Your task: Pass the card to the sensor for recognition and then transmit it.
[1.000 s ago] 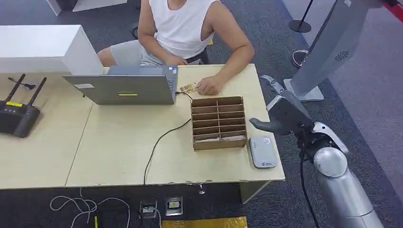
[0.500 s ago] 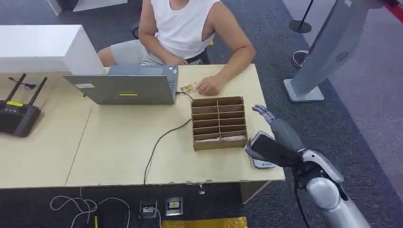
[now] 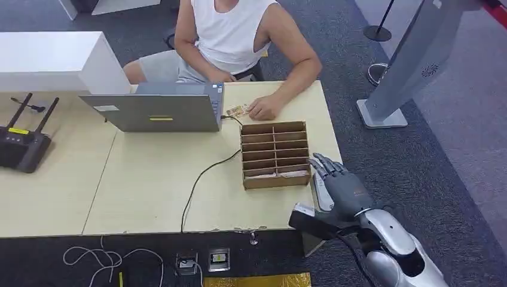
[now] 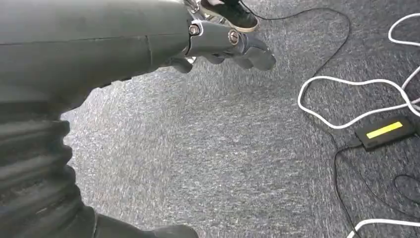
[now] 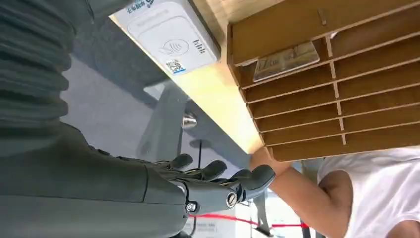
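Observation:
A small card [image 3: 237, 110] lies on the beige table [image 3: 143, 191] beside the seated person's hand [image 3: 263, 109]. The brown cardboard organizer [image 3: 275, 154] stands at the table's right side, and one of its end slots holds a card [image 5: 287, 62]. Just right of it lies the grey-white card sensor [image 3: 320, 191], with a contactless mark on its face [image 5: 168, 37]. My right hand [image 3: 339, 180] hovers over the sensor, fingers spread, holding nothing. My left hand [image 4: 223, 42] hangs over the carpet, holding nothing.
A grey laptop [image 3: 152, 110] stands in front of the person, with a black cable [image 3: 203, 173] running off the table's front edge. A black router [image 3: 21, 146] sits far left. A grey floor stand [image 3: 406, 66] rises at the right. Cables and an adapter [image 4: 384, 131] lie on the carpet.
My right arm has dropped and pulled back from beside the table's right edge. Its hand now lies low over the sensor. The card and the person's hand have stayed put.

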`<action>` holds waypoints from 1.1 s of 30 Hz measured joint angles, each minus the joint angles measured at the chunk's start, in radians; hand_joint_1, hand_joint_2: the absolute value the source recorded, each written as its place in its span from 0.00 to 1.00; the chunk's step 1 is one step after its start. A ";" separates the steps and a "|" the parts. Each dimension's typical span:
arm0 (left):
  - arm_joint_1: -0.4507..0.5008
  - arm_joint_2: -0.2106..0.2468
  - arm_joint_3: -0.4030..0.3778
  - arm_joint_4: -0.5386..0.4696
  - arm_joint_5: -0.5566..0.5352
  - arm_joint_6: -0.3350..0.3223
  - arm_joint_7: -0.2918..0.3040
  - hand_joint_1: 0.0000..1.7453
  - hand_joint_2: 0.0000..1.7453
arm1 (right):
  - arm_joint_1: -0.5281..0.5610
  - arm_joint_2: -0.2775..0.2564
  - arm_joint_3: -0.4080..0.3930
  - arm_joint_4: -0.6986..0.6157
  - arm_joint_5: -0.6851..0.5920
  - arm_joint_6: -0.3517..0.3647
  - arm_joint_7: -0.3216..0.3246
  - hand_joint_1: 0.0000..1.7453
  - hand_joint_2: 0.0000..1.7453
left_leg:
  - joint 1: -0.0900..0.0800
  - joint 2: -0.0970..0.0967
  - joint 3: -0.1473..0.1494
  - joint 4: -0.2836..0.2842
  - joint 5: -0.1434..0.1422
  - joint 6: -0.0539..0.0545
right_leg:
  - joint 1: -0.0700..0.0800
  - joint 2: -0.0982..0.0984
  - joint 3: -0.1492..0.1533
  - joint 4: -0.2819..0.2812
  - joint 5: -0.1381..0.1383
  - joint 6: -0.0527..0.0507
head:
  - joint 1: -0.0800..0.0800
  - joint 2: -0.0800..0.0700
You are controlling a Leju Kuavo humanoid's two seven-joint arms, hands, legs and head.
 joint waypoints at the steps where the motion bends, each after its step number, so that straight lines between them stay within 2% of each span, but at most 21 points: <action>1: 0.000 -0.002 0.000 0.000 0.000 0.000 0.000 0.00 1.00 | 0.000 -0.002 0.008 0.004 0.007 -0.002 0.000 0.00 1.00 | 0.000 0.000 0.000 0.000 0.000 0.000 | 0.000 0.000 0.000 0.000 0.000 0.000 | 0.000 0.000; 7: 0.000 -0.006 0.006 0.000 0.002 0.001 0.000 0.00 1.00 | -0.006 -0.009 0.057 0.028 0.051 -0.034 0.000 0.00 1.00 | 0.000 0.000 0.000 0.000 0.000 0.000 | 0.000 0.000 0.000 0.000 0.000 0.000 | 0.000 0.000; 12: -0.001 -0.008 0.007 0.000 0.007 0.003 0.000 0.00 1.00 | -0.010 -0.003 0.076 0.063 0.111 -0.118 0.003 0.00 1.00 | 0.000 0.000 0.000 0.000 0.000 0.000 | 0.000 0.000 0.000 0.000 0.000 0.000 | 0.000 0.000; 15: -0.001 -0.009 0.007 0.000 0.006 0.005 0.000 0.00 1.00 | -0.020 0.015 0.080 0.103 0.134 -0.167 0.007 0.00 1.00 | 0.000 0.000 0.000 0.000 0.000 0.000 | 0.000 0.000 0.000 0.000 0.000 0.000 | 0.000 0.000; 20: -0.001 -0.009 0.007 0.000 -0.002 0.006 -0.002 0.00 1.00 | -0.038 0.051 0.085 0.175 0.153 -0.209 0.009 0.00 1.00 | 0.000 0.000 0.000 0.000 0.000 0.000 | 0.000 0.000 0.000 0.000 0.000 0.000 | 0.000 0.000; 25: -0.001 -0.010 0.007 0.000 -0.014 -0.001 -0.009 0.00 1.00 | -0.092 0.104 0.086 0.271 0.142 -0.243 -0.032 0.00 1.00 | 0.000 0.000 0.000 0.000 0.000 0.000 | 0.000 0.000 0.000 0.000 0.000 0.000 | 0.000 0.000; 33: -0.001 -0.011 0.007 0.000 -0.017 -0.005 -0.013 0.00 1.00 | -0.143 0.176 0.083 0.409 0.110 -0.272 -0.065 0.00 1.00 | 0.000 0.000 0.000 0.000 0.000 0.000 | 0.000 0.000 0.000 0.000 0.000 0.000 | 0.000 0.000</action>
